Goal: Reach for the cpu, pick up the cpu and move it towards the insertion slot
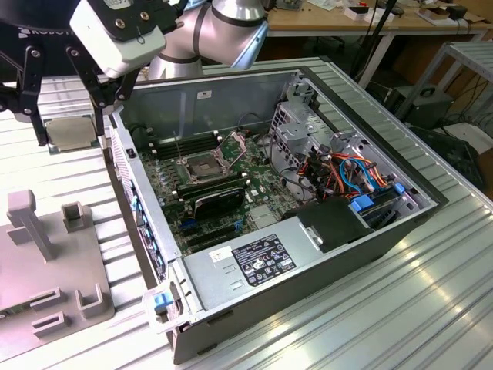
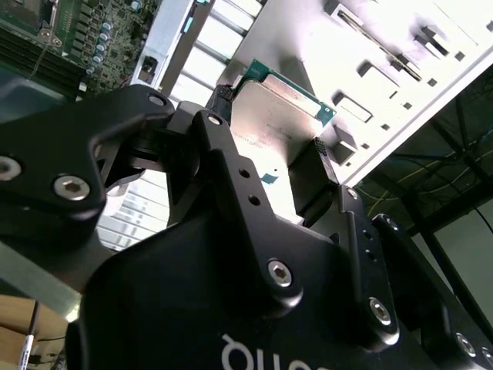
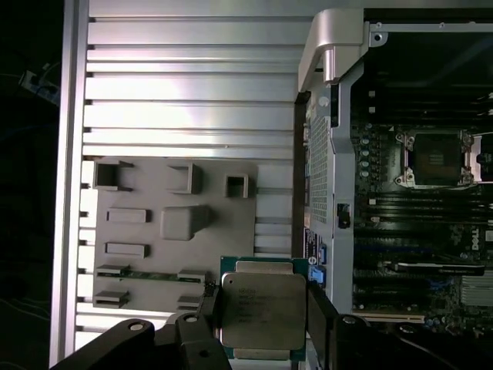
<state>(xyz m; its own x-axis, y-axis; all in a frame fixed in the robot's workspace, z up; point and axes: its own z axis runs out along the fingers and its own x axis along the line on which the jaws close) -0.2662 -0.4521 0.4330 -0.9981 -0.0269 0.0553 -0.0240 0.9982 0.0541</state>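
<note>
The cpu (image 1: 71, 132), a flat square chip with a silvery-tan face, hangs in the air above the ribbed table, to the exterior view's left of the open computer case. My gripper (image 1: 69, 123) is shut on it, one black finger on each of two opposite edges. Both wrist views show the cpu (image 3: 262, 308) (image 2: 279, 122) clamped between the fingers (image 3: 320, 312). The insertion slot (image 1: 202, 167) (image 3: 437, 158), a square socket with a shiny frame and dark centre, lies uncovered on the green motherboard inside the case, well to the exterior view's right of the chip.
A grey fixture plate (image 1: 46, 270) (image 3: 177, 223) with raised blocks lies on the table below the gripper. The case's side wall (image 1: 127, 177) stands between chip and socket. Rows of memory slots flank the socket on both sides.
</note>
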